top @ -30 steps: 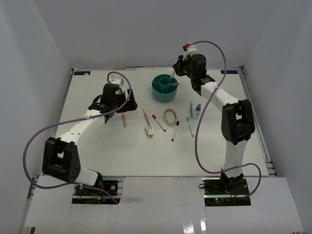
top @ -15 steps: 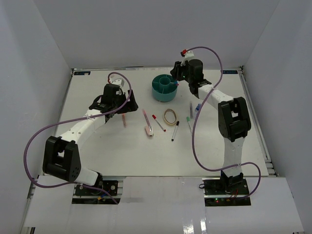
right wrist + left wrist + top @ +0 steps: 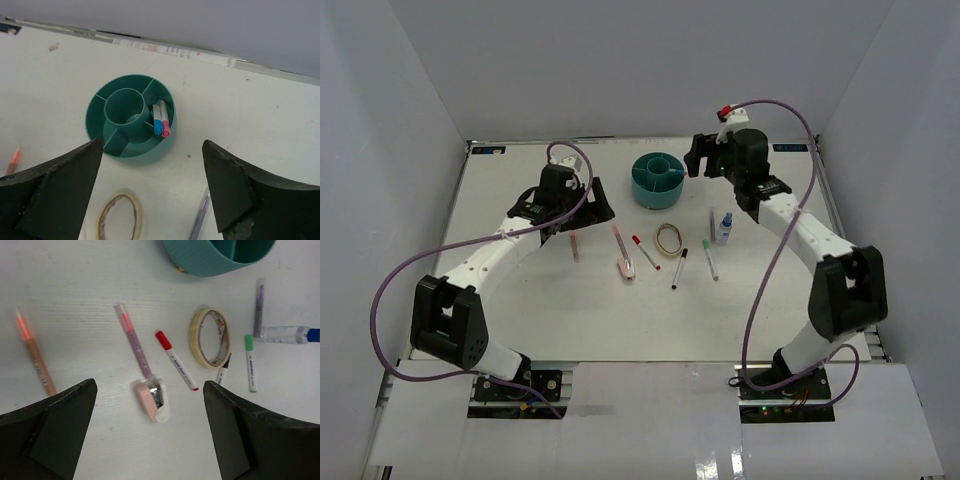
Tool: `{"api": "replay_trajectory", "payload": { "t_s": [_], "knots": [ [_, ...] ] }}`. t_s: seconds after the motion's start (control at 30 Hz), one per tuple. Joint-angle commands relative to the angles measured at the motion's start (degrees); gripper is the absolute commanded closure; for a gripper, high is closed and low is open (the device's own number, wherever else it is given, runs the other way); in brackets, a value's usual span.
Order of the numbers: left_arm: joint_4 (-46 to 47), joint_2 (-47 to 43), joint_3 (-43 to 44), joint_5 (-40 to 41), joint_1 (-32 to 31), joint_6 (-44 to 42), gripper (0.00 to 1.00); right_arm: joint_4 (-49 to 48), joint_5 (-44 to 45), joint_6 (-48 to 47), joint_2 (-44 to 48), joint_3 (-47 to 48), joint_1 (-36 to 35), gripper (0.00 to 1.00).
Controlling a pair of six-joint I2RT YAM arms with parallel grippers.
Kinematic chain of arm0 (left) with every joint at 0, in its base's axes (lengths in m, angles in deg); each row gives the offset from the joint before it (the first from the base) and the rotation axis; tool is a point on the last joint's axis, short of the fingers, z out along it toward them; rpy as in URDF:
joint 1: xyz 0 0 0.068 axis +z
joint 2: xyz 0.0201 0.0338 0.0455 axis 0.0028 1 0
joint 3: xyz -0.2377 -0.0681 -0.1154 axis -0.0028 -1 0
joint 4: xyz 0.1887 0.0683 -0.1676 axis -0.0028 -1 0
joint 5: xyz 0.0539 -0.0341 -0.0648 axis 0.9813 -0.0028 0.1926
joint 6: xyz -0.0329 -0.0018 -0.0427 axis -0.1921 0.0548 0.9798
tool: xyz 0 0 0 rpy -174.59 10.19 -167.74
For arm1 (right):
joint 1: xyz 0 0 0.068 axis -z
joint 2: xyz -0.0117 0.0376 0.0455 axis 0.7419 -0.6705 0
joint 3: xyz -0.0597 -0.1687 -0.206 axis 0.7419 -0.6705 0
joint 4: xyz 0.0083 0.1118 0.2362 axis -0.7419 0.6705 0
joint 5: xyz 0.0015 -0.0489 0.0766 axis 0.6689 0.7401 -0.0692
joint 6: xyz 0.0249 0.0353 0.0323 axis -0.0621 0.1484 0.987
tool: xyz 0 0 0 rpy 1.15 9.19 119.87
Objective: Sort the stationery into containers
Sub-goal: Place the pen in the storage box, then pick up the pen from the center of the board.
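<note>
From above, the left tool (image 3: 588, 208) is hanging over the white worktop (image 3: 520, 300) with its jaws spread wide and empty, near a thin pale orange pen (image 3: 574, 245). The right tool (image 3: 693, 160) is hovering just beside the round teal plastic organizer (image 3: 657, 182). A pale pink pen (image 3: 618, 240), small pink eraser (image 3: 627, 268), red-capped pen (image 3: 645, 252), tan loop (image 3: 669, 238), black-capped pen (image 3: 679, 268) and green-capped pen (image 3: 709, 260) are lying between the arms, and a tiny blue-capped clear bottle (image 3: 724, 227) is standing upright. In the left wrist view, the dark fingers (image 3: 50, 425) are framing the eraser, which is touching the pale pink pen's end. The black-capped pen is touching the loop. In the right wrist view, the fingers (image 3: 55, 195) are standing wide apart with nothing between them. A blue-capped pen (image 3: 158, 120) and a pink-capped pen (image 3: 164, 123) are standing side by side in one ring compartment.
</note>
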Motion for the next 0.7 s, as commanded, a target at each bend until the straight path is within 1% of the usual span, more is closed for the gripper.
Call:
{"api": "replay_trajectory", "payload": {
  "t_s": [0.0, 0.03, 0.07, 0.1, 0.13, 0.17, 0.23, 0.27, 0.33, 0.37, 0.43, 0.47, 0.5, 0.57, 0.6, 0.67],
  "knots": [
    [-3.01, 1.98, 4.87, 1.95, -5.70, 4.54, 0.02, 5.51, 2.93, 3.28, 11.70, -5.07, 0.03, 0.12],
    [-3.19, 2.51, 5.22, 2.74, -6.77, 5.69, 0.02, 6.22, 2.58, 4.17, 14.16, -7.09, 0.03, 0.09],
    [-3.36, 3.04, 5.92, 4.40, -7.82, 7.10, 0.02, 6.83, 2.23, 5.05, 19.06, -11.63, -0.05, 0.02],
    [-3.36, 3.57, 6.19, 6.94, -9.75, 9.81, 0.02, 6.84, 2.14, 6.36, 21.80, -14.20, 0.03, 0.01],
    [-3.45, 4.96, 6.63, 8.19, -10.72, 11.23, 0.02, 6.84, 2.31, 6.81, 24.09, -16.40, 0.03, 0.04],
    [-3.54, 5.85, 7.68, 10.20, -11.52, 12.63, 0.02, 6.84, 2.49, 7.25, 28.64, -20.51, 0.03, 0.06],
    [-4.94, 8.91, 9.35, 12.49, -13.54, 16.14, 0.02, 6.84, 1.96, 7.61, 32.71, -23.97, 0.03, 0.07],
    [-5.64, 10.06, 11.53, 14.42, -13.98, 17.12, 0.02, 6.92, 1.79, 7.61, 36.21, -26.59, 0.03, 0.07],
    [-8.54, 13.74, 14.00, 16.54, -15.12, 19.84, 0.02, 7.19, 1.96, 7.00, 39.22, -28.89, 0.03, 0.07],
    [-10.20, 14.99, 16.45, 18.03, -15.65, 20.72, 0.03, 7.19, 3.18, 6.82, 41.67, -30.82, -0.05, 0.07],
    [-11.79, 17.62, 18.75, 19.18, -16.35, 22.83, 0.07, 6.93, 4.42, 6.73, 43.44, -32.15, 0.03, 0.08],
    [-12.59, 20.42, 19.98, 19.97, -16.79, 23.36, 0.09, 6.75, 4.60, 6.81, 44.41, -32.51, 0.03, 0.09],
    [-14.86, 21.84, 22.60, 21.37, -17.58, 23.89, 0.12, 6.23, 4.60, 6.82, 44.68, -32.86, 0.03, 0.09],
    [-17.06, 25.78, 25.17, 22.61, -18.46, 25.47, 0.16, 6.31, 4.16, 6.82, 44.59, -32.69, 0.03, 0.09],
    [-18.90, 26.85, 27.09, 23.22, -19.08, 25.91, 0.18, 6.22, 3.55, 6.90, 44.59, -32.68, -0.05, 0.09],
    [-20.32, 28.35, 27.90, 23.93, -19.26, 27.75, 0.23, 6.05, 3.10, 7.08, 44.51, -33.03, 0.03, 0.09]
  ]
}}
